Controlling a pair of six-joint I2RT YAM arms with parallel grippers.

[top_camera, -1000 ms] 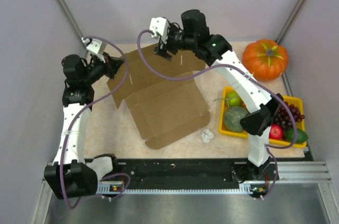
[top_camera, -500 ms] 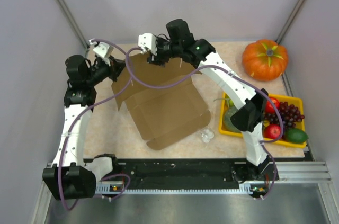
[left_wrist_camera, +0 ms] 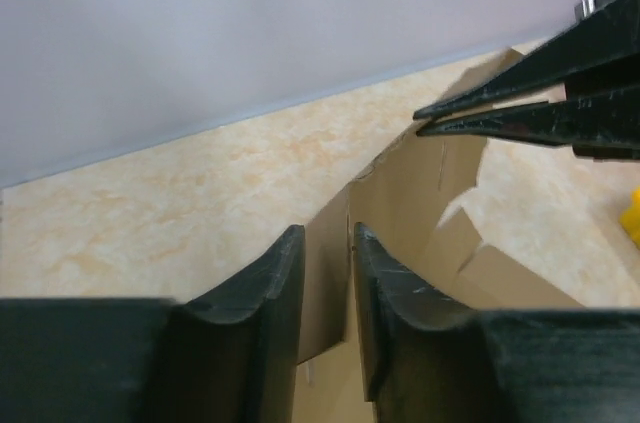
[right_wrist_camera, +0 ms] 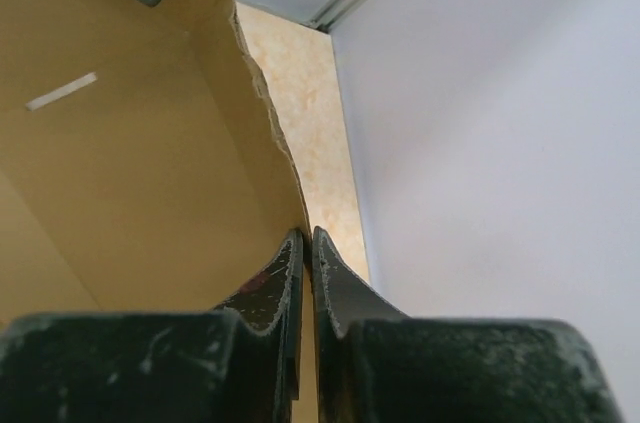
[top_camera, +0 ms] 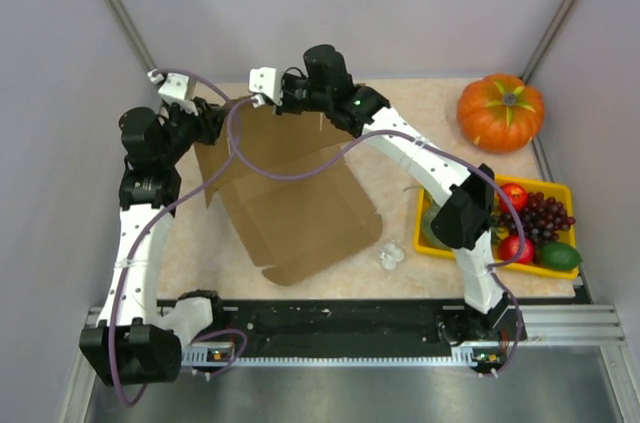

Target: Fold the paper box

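Note:
The paper box [top_camera: 292,205] is a brown cardboard sheet lying partly folded on the table, its back-left flaps raised. My right gripper [top_camera: 280,104] reaches over the back edge and is shut on the rim of a raised flap [right_wrist_camera: 130,173]; in the right wrist view the gripper [right_wrist_camera: 306,235] pinches the thin edge. My left gripper [top_camera: 212,124] is at the box's left back corner. Its jaws [left_wrist_camera: 327,235] stand apart, with a cardboard flap [left_wrist_camera: 400,203] edge-on in the gap. The right gripper's fingers [left_wrist_camera: 520,108] show at the upper right of the left wrist view.
An orange pumpkin [top_camera: 501,111] sits at the back right. A yellow tray [top_camera: 562,192] with grapes and other fruit stands at the right edge. A small clear object [top_camera: 390,256] lies just right of the box's front corner. Walls close in on the left, back and right.
My right gripper moved left and closed on the raised flap's edge. The left jaws opened from shut. The box shifted slightly left.

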